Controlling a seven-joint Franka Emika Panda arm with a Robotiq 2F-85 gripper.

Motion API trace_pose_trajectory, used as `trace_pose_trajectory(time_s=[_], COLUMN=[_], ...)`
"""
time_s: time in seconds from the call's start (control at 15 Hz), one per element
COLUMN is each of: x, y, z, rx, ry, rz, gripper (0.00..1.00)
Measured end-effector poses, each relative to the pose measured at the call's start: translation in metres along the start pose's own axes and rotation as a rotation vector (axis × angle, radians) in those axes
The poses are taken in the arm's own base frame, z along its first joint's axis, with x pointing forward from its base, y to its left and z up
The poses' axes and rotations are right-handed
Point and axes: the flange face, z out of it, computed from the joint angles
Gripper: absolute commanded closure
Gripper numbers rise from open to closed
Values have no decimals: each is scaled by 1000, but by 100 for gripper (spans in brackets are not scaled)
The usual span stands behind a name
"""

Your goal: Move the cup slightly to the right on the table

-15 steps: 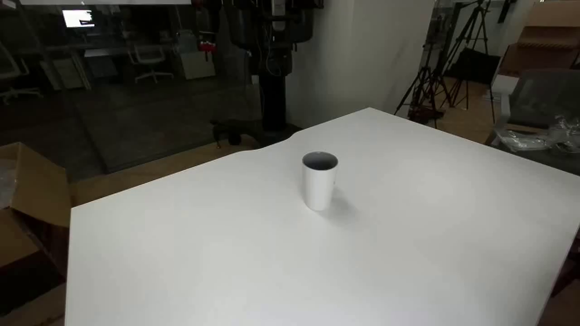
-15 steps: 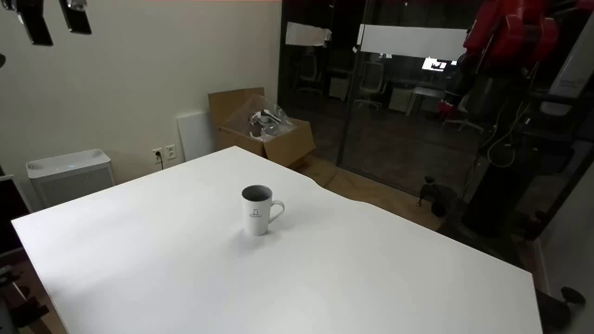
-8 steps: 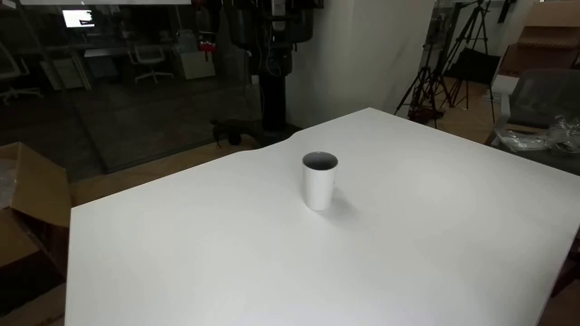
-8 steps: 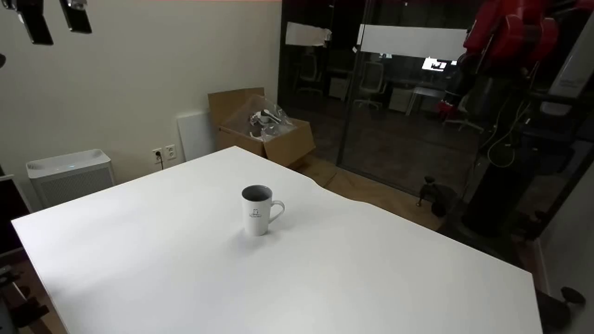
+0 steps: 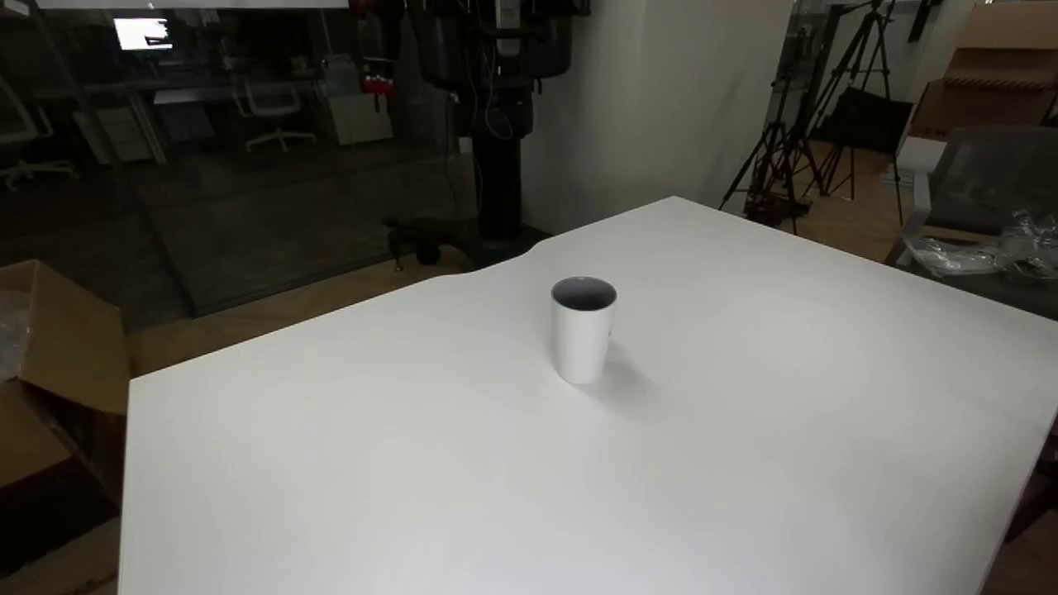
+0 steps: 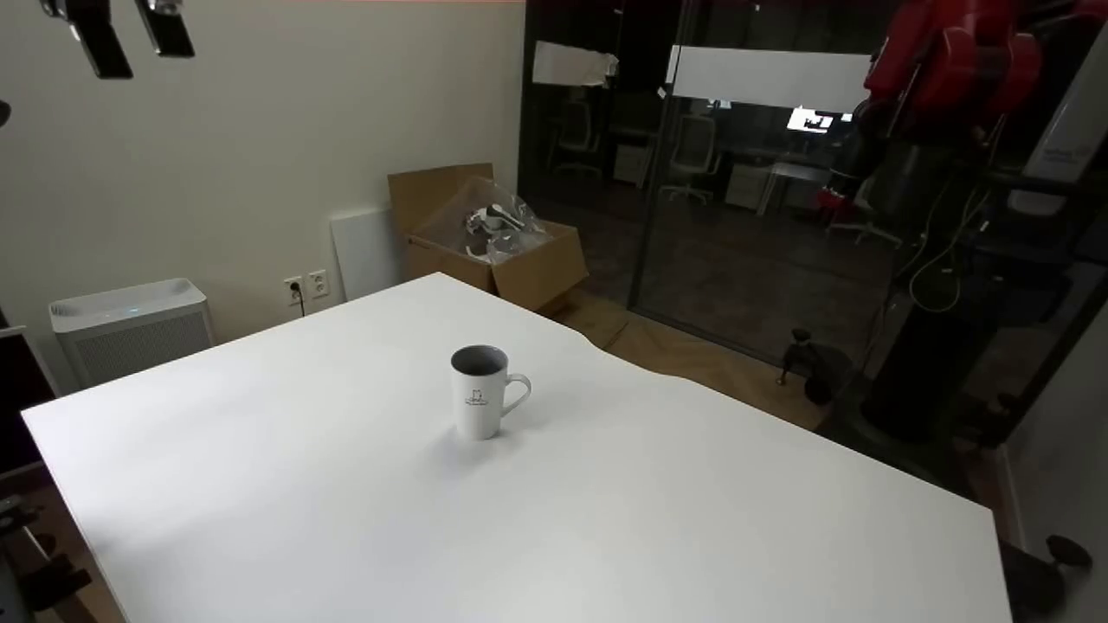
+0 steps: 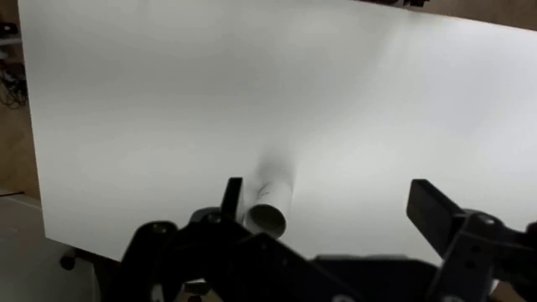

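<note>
The cup (image 5: 581, 351) stands upright on the white table (image 5: 372, 463). It is white with a dark grey interior. In an exterior view the cup (image 6: 476, 411) shows a small dark print and a handle on its right side. My gripper (image 6: 144, 61) is at the top left edge of that view, high above the table and apart from the cup. In the wrist view the gripper (image 7: 327, 188) is wide open with nothing between its fingers. The cup (image 7: 277, 195) appears below, beside the left finger, its lower rim partly covered by that finger.
An open cardboard box (image 6: 541, 268) and a white appliance (image 6: 138, 333) stand beyond the table's edges. A red and dark robot (image 6: 961, 78) stands past the far side. Tripods (image 5: 860, 74) and a chair (image 5: 992, 186) are behind the table.
My gripper has shifted a little to the right in an exterior view during the last half second. The cup has not moved.
</note>
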Motion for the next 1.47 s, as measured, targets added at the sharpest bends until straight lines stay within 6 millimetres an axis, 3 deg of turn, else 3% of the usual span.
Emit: trace_pose_trajectory(time_s=[0.13, 0.33, 0.6, 0.8, 1.2, 1.47], x=[9, 26, 53, 68, 88, 95], y=[7, 39, 97, 122, 127, 125], z=[-1, 13, 62, 100, 175, 204], rx=[22, 65, 126, 149, 260, 259], ry=[72, 154, 246, 259, 125, 69], rz=[70, 191, 343, 396, 389, 383], gripper=[0, 0, 0, 0, 0, 0])
